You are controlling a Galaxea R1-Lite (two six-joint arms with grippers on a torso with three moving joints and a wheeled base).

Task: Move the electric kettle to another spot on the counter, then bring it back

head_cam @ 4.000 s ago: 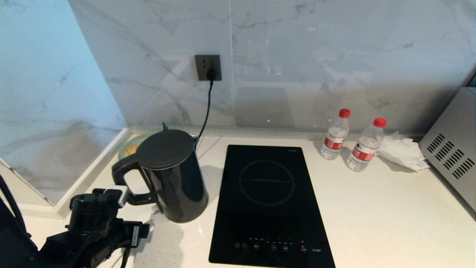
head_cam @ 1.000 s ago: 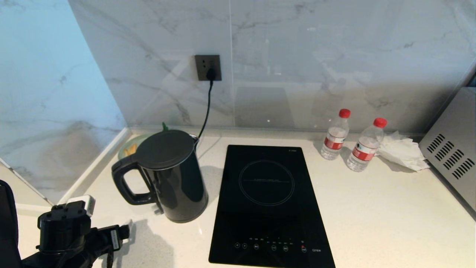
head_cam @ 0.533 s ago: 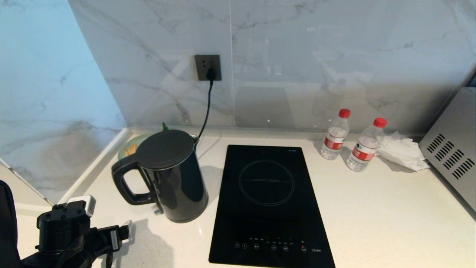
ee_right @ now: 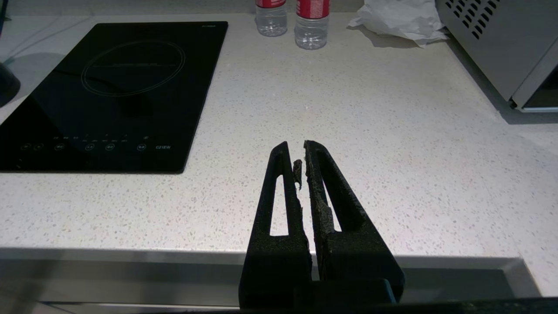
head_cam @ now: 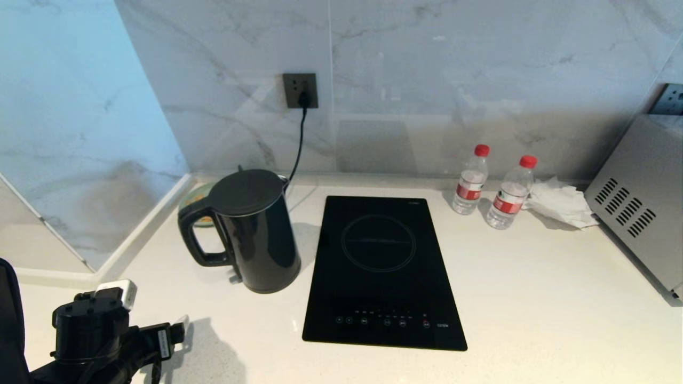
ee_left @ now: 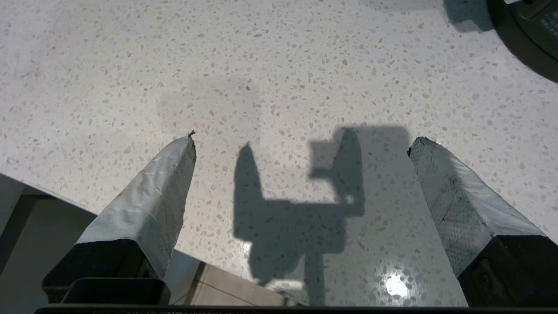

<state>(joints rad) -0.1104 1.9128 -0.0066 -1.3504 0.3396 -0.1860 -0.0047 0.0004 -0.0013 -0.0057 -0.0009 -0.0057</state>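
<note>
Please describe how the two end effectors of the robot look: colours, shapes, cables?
The left end effector has two thick grey fingers, textured and tapering, on black blocks. In the head view its arm is black with a small white block, a label and black cables. The right end effector has two slim black slotted fingers with frayed inner pads.

A tall, glossy black electric kettle [head_cam: 255, 234] with a flat matte lid is standing upright on the counter [head_cam: 533, 298], its big loop handle facing the front left corner and its small spout pointing toward the back wall. It is sitting well beyond and to the right of the left claw [ee_left: 301, 144], apart from it. The counter is stretching out off-white and speckled, directly beneath that claw's spread tips.
</note>
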